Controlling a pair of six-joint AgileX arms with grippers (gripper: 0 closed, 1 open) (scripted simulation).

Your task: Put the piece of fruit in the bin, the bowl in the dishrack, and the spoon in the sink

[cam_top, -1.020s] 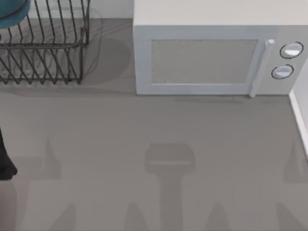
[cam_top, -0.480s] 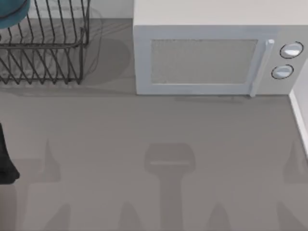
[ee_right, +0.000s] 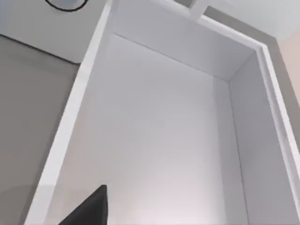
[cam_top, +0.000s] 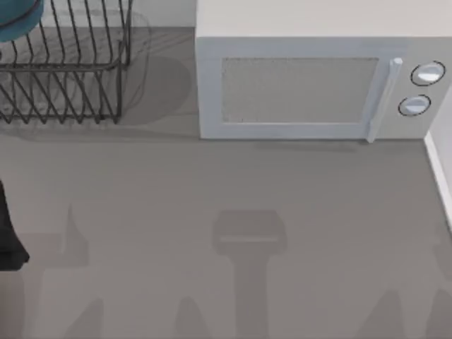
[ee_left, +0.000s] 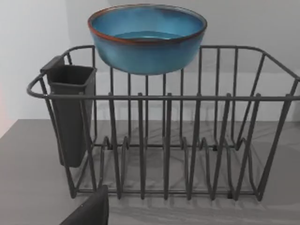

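The teal-blue bowl (ee_left: 146,37) with its brownish rim stands upright at the back of the black wire dishrack (ee_left: 164,140), showing above the front rail. Nothing grips it, and I cannot tell what it rests on. From above, the bowl (cam_top: 18,18) is at the far left corner of the picture. My left gripper (ee_left: 89,211) hangs in front of the rack, apart from it; its arm (cam_top: 10,233) is at the table's left edge. My right gripper (ee_right: 89,208) hovers over the white sink (ee_right: 61,150), whose basin looks bare. The piece of fruit, spoon and bin are out of view.
A white microwave (cam_top: 311,85) with a closed door stands at the back, right of the rack. A dark cutlery holder (ee_left: 70,112) hangs on one end of the rack. The sink's white rim (cam_top: 439,176) borders the table's right edge. Bare grey tabletop (cam_top: 226,183) lies in front.
The left arm's dark part at the left edge has crept slightly toward the front. The shadow at the right front has shifted toward the front. The bowl and rack have not moved.
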